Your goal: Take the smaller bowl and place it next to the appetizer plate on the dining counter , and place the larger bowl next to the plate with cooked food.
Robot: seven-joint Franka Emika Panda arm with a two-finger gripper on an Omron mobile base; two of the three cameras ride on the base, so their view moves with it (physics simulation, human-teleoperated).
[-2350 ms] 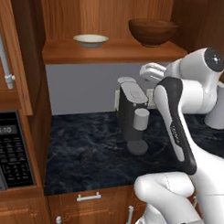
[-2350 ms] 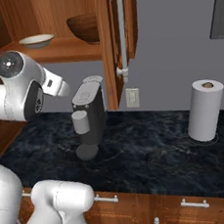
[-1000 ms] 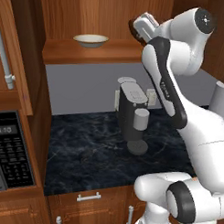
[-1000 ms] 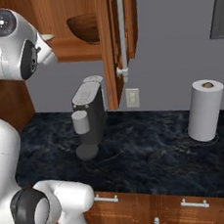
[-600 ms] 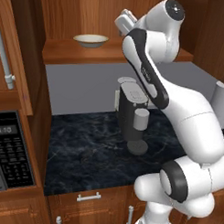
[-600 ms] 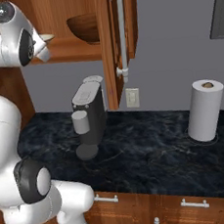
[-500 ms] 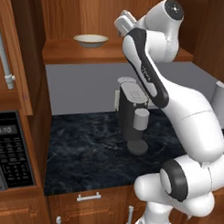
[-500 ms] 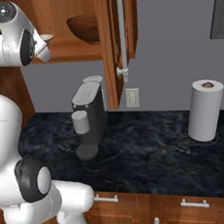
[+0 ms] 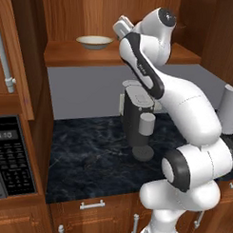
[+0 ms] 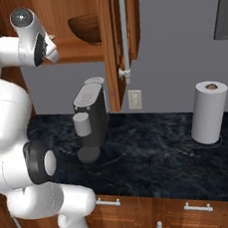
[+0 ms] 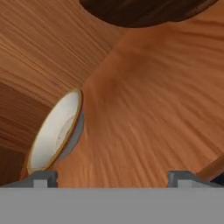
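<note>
Jaws stand spread wide with nothing between them, as we read from the hand view; gripper [image 11: 112,178] is raised to the cabinet shelf [image 9: 68,55]. We see the smaller bowl [image 9: 94,41] on that shelf, the larger bowl [image 10: 87,29] beside it.

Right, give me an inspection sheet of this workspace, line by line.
Surface: black white-veined marble countertop over reddish-brown wood drawers.
Job's things: shallow cream-white bowl and deep dark-brown wooden bowl, both on the open cupboard's wooden shelf.
Clutter: dark grey coffee machine; white paper towel roll.
Tool: tool raised at shelf height, open, holding nothing, cream bowl ahead of it.
Cables: nothing seen.
Surroundings: black microwave; open cupboard door; white wall outlet.
</note>
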